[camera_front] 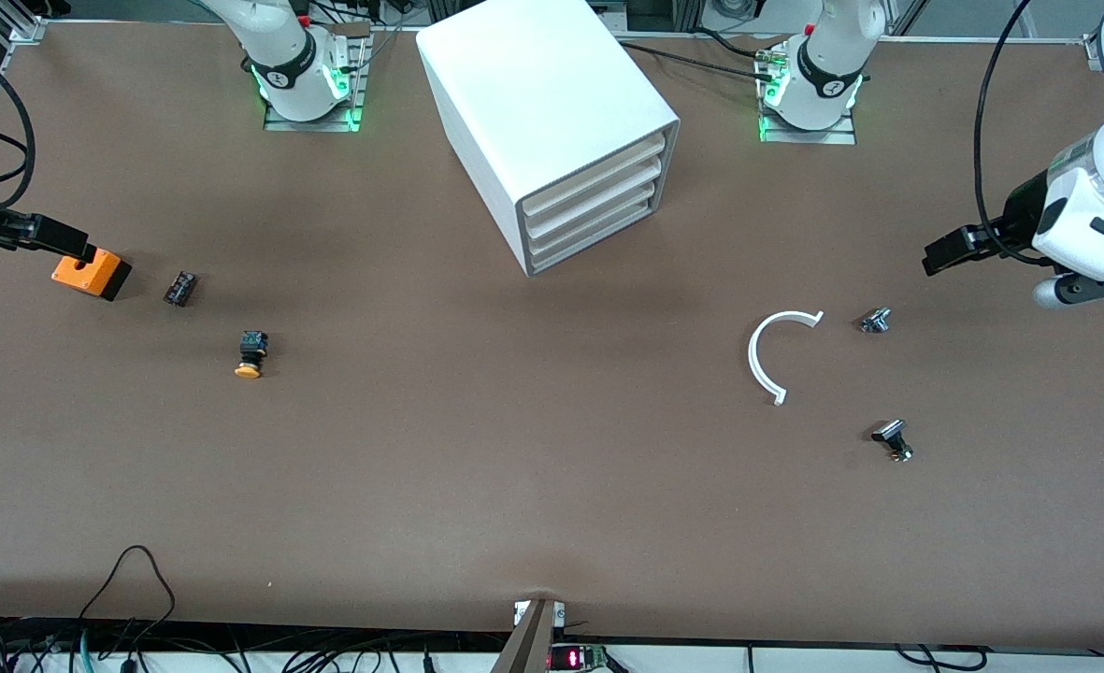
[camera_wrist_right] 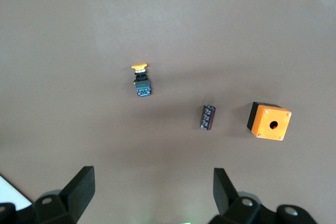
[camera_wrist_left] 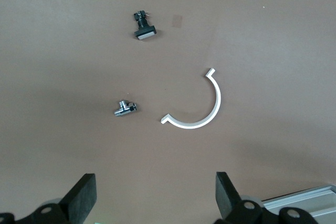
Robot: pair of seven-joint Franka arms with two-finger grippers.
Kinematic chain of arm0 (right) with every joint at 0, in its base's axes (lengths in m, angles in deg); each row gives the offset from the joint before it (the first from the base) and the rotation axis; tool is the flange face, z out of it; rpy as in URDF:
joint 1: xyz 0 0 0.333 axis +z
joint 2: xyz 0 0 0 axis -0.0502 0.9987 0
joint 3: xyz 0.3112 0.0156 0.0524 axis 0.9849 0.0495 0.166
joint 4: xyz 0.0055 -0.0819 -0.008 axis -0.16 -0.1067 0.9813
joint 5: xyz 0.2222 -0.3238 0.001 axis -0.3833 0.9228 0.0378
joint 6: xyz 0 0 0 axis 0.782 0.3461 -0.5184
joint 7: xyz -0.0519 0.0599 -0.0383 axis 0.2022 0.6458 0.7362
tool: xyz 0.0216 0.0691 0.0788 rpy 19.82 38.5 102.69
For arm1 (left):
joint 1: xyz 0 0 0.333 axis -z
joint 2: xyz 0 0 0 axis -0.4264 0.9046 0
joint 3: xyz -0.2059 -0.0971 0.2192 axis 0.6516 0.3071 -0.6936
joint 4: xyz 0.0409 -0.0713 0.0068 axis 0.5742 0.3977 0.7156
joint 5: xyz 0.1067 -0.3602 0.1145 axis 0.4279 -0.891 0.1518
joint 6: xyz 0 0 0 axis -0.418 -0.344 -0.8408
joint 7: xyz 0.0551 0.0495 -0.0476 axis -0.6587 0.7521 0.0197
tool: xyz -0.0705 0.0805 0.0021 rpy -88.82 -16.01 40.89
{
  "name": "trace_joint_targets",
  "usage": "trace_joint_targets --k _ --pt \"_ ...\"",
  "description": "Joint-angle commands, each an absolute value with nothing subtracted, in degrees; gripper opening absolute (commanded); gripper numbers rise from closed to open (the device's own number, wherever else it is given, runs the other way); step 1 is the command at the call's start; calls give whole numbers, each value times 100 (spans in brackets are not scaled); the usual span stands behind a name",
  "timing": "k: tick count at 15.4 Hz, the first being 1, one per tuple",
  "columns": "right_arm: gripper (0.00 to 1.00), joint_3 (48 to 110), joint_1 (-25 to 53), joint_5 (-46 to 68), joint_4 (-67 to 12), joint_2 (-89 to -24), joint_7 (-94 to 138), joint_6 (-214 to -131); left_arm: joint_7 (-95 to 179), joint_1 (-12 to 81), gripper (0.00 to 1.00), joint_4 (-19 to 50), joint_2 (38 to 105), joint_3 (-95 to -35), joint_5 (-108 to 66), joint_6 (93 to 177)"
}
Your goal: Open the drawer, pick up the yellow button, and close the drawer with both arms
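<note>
Top off-white tray drawer (camera_front: 598, 161) shut in the white box cabinet (camera_front: 542, 121), tiny orange-capped black-bodied button (camera_front: 250, 354) lying on the brown counter (camera_front: 514, 467) near the right arm's end, small black block (camera_front: 179, 288) and orange box with a hole (camera_front: 91, 272) beside it, white curved strip (camera_front: 768, 353), small chrome fitting (camera_front: 875, 321) and black knob (camera_front: 893, 439) toward the left arm's end, left gripper (camera_wrist_left: 155, 195) fingers spread and empty over the counter edge, right gripper (camera_wrist_right: 152, 192) fingers spread and empty over the orange box, hole in that box clear only in the right wrist view.

Brown table (camera_front: 514, 486). White cabinet (camera_front: 533, 103) with grey rim; its four drawers, the top drawer (camera_front: 598, 175) included, off-white. Below my right gripper (camera_wrist_right: 152, 192), black fingers spread: button (camera_wrist_right: 140, 81) with orange cap and black body, small black block (camera_wrist_right: 208, 117), orange box (camera_wrist_right: 269, 121). Below my left gripper (camera_wrist_left: 155, 195), also black and spread: white arc (camera_wrist_left: 199, 108), chrome fitting (camera_wrist_left: 125, 108), black-and-silver part (camera_wrist_left: 144, 26).
</note>
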State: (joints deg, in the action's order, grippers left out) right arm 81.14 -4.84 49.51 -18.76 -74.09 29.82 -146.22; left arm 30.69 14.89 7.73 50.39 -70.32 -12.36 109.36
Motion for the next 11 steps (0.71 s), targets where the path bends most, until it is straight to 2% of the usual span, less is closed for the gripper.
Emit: trace_joint_targets --k 1,4,11 --pt "100 8144 -516 5016 -2321 -7736 2831 -14959 3207 1451 100 601 5127 -7057 -1313 10829" --pt "100 8144 -516 5016 -2936 -8167 2814 -15233 3207 1443 100 601 5162 -7057 -1313 10829" --pt "100 8197 -507 4981 -2867 -8133 2778 -15356 3215 1451 100 592 5162 -7039 -1313 10838"
